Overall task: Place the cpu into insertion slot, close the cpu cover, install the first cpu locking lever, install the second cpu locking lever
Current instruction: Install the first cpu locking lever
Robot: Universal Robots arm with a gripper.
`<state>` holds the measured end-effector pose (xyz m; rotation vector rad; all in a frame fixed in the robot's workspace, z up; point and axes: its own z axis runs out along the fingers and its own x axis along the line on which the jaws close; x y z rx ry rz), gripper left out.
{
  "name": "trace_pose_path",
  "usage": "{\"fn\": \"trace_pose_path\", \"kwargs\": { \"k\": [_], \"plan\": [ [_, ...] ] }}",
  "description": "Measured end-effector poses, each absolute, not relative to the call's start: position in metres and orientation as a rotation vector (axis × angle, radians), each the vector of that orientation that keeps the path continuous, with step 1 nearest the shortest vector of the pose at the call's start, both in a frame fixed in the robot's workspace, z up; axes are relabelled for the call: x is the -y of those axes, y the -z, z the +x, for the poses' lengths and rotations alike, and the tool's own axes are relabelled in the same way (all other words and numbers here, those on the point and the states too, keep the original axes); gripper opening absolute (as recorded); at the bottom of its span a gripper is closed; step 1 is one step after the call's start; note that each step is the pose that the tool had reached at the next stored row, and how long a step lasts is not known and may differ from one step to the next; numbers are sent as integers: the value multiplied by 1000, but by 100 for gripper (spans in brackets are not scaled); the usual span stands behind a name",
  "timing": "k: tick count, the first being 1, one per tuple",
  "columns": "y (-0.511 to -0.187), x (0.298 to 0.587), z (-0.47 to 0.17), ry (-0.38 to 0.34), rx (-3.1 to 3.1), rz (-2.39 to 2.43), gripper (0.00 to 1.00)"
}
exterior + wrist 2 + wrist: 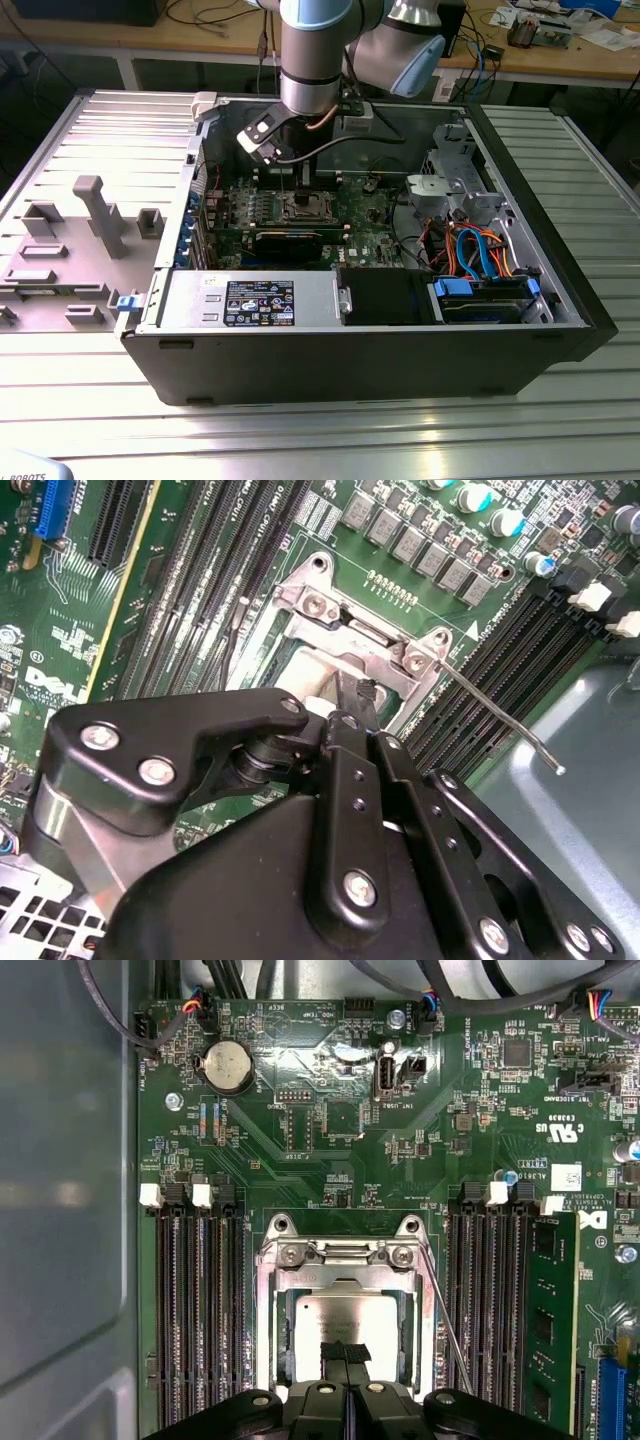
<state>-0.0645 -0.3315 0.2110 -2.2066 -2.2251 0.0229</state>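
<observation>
In the exterior view, the arm's black two-fingered gripper (302, 198) hung inside the open black computer case (565, 300), over the green motherboard (372, 226). In the second wrist view its tips were pinched together, empty, against the thin square silvery cpu cover (370, 645), and a bent steel wire lever (500, 715) stood free. In the first wrist view the dull silver square cpu (345, 1312) lay in the dark-centred insertion slot (286, 1340) beneath that cover. Unlatched, the cover might spring up, and a slipping tip could scratch the chip.

This is looking like a robotics workshop: an open computer case (350, 360) is lying on a slatted metal table (300, 440), cables (215, 15) cluttering the far wooden bench (570, 62).
</observation>
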Motion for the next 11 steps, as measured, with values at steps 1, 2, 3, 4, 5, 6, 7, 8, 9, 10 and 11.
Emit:
{"fn": "trace_pose_path", "kwargs": {
  "k": [1, 2, 3, 4, 5, 6, 7, 8, 9, 10, 11],
  "plan": [
    [-211, 332, -64, -23, 2226, -2206, 11],
    [-211, 332, -64, -23, 2226, -2205, 11],
    [-211, 332, -64, -23, 2227, -2205, 11],
    [-211, 332, -64, -23, 2228, -2203, 11],
    [-211, 332, -64, -23, 2230, -2202, 11],
    [-211, 332, -64, -23, 2231, -2201, 11],
    [-211, 332, -64, -23, 2231, -2200, 11],
    [-211, 332, -64, -23, 2232, -2199, 11],
    [-211, 332, -64, -23, 2233, -2199, 11],
    [-211, 332, -64, -23, 2234, -2198, 11],
    [-211, 332, -64, -23, 2235, -2197, 11]
  ]
}}
